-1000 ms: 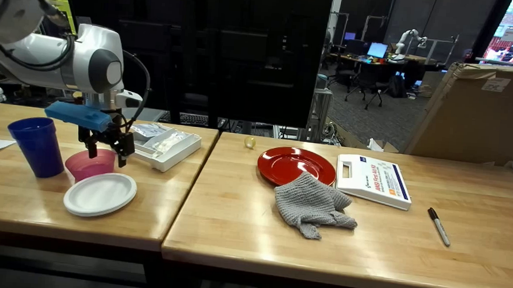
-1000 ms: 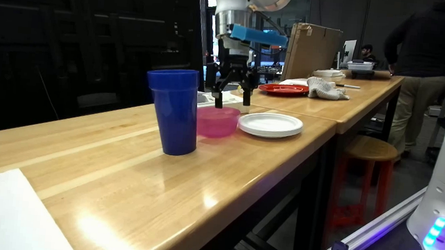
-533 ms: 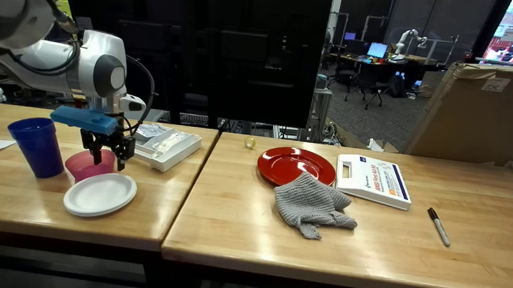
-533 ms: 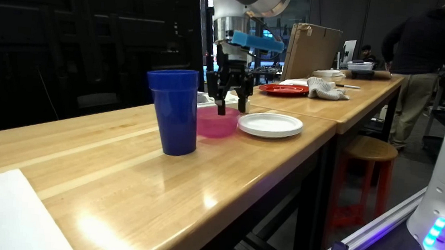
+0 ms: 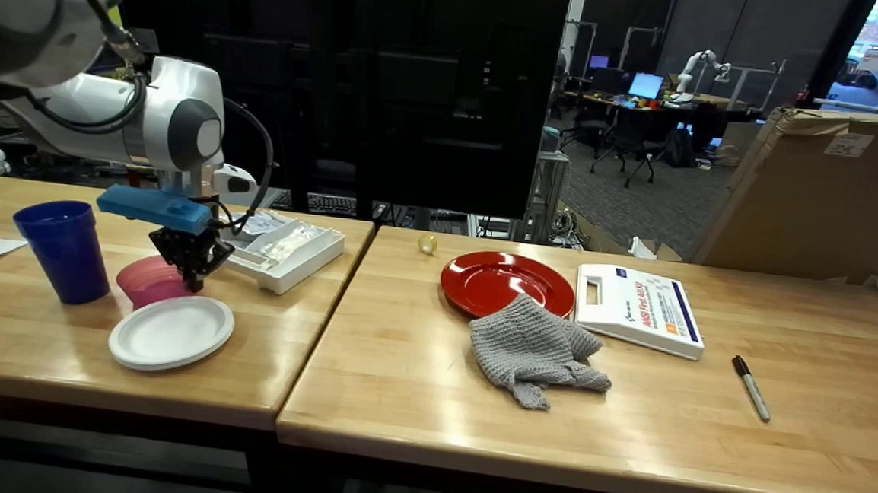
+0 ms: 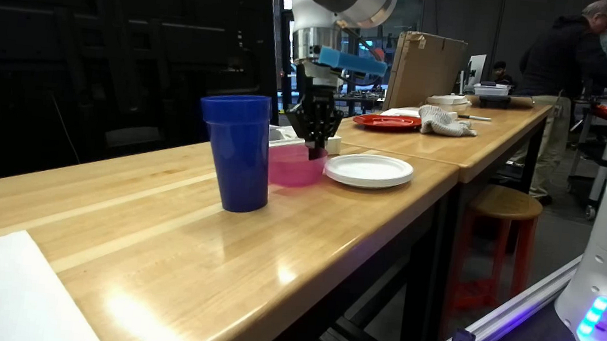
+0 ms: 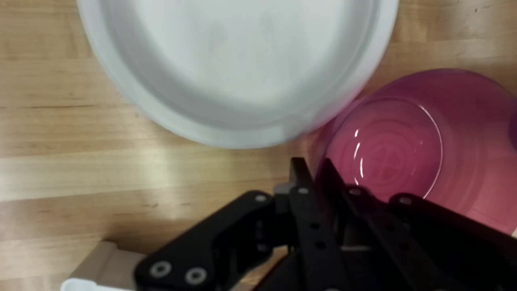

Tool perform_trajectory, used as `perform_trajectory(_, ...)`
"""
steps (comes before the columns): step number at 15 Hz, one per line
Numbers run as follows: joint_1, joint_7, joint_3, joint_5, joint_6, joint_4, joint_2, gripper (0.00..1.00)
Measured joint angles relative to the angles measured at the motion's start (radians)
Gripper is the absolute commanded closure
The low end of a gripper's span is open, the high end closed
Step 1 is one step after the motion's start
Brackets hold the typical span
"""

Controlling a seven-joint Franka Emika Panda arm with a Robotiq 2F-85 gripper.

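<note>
A translucent pink bowl (image 5: pixel 149 278) rests on the wooden table, also visible in the other views as a pink bowl (image 6: pixel 290 170) with its round bottom (image 7: pixel 387 141). My gripper (image 7: pixel 314 165) is closed down on the bowl's near wall, one finger outside it and one inside, with only a narrow gap between the tips. In both exterior views the gripper (image 5: pixel 194 285) points downward at the bowl's rim. A stack of white plates (image 7: pixel 242 72) lies right beside the bowl. On the bowl's opposite side stands a tall blue cup (image 6: pixel 236 156). The fingers partly hide the rim.
Behind the gripper sits a white compartment tray (image 5: pixel 286 256). On the adjoining table are a red plate (image 5: pixel 509 285), a grey cloth (image 5: pixel 535 351), a white first aid case (image 5: pixel 639 308) and a marker (image 5: pixel 752 388). White paper (image 6: pixel 12 293) lies near the table's end.
The gripper has come down and slightly sideways to the bowl's rim, and its fingers have gone from wide apart to nearly together. The bowl has shifted slightly.
</note>
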Motion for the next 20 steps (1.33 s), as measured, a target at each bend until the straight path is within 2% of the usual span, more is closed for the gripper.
perform_trajectory(9, -0.001, -0.002, -0.024, 0.014, 0.015, -0.014, -0.037, 0.99)
perform_trajectory(17, -0.008, 0.009, -0.063, 0.037, 0.012, -0.077, -0.168, 0.99)
perform_trajectory(20, -0.027, 0.053, -0.083, 0.061, 0.011, -0.094, -0.221, 0.99)
